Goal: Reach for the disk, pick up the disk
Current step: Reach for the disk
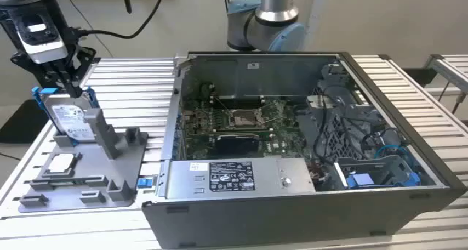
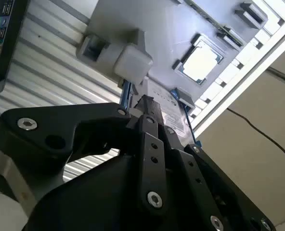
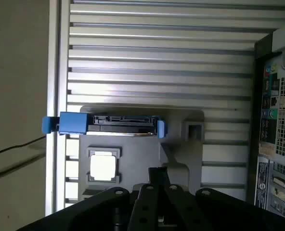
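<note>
Slatted aluminium table (image 1: pixel 409 91) carrying an open grey-metal computer case (image 1: pixel 292 206) and a grey plastic fixture (image 1: pixel 109 162).
The flat silver-metal disk (image 1: pixel 69 118), blue-railed, stands upright at the fixture's far corner. The black gripper (image 1: pixel 71 87) hangs at its top edge; spread or pinching, I cannot tell. A good pick likely wants it centred between the rails, lifting straight up.

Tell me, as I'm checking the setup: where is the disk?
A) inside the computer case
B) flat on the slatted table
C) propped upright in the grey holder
C: the disk stands propped in the grey holder, beside the open computer case.
</note>
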{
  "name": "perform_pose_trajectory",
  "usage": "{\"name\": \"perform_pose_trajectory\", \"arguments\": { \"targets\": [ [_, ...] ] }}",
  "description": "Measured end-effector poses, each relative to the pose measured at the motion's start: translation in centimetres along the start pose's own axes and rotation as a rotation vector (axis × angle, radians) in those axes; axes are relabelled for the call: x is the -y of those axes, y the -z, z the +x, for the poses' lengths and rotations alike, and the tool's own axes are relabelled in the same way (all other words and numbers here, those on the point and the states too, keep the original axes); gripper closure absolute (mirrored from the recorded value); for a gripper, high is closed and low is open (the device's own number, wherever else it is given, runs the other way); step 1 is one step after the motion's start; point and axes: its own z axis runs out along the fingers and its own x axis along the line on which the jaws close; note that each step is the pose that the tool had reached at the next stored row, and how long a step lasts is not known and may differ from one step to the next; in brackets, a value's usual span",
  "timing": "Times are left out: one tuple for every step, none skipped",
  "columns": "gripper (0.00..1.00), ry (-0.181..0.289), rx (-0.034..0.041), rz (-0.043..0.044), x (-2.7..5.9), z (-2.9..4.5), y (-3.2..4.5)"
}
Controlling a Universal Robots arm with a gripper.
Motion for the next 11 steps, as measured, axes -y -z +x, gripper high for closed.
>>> {"name": "perform_pose_trajectory", "arguments": {
  "targets": [
    [1.0,0.0,0.0,0.0,0.0,0.0,0.0],
    [1.0,0.0,0.0,0.0,0.0,0.0,0.0],
    [1.0,0.0,0.0,0.0,0.0,0.0,0.0],
    [1.0,0.0,0.0,0.0,0.0,0.0,0.0],
    [1.0,0.0,0.0,0.0,0.0,0.0,0.0],
    [1.0,0.0,0.0,0.0,0.0,0.0,0.0],
    [1.0,0.0,0.0,0.0001,0.0,0.0,0.0],
    [1.0,0.0,0.0,0.0,0.0,0.0,0.0],
    [1.0,0.0,0.0,0.0,0.0,0.0,0.0],
    [1.0,0.0,0.0,0.0,0.0,0.0,0.0],
    [1.0,0.0,0.0,0.0,0.0,0.0,0.0]
  ]
}}
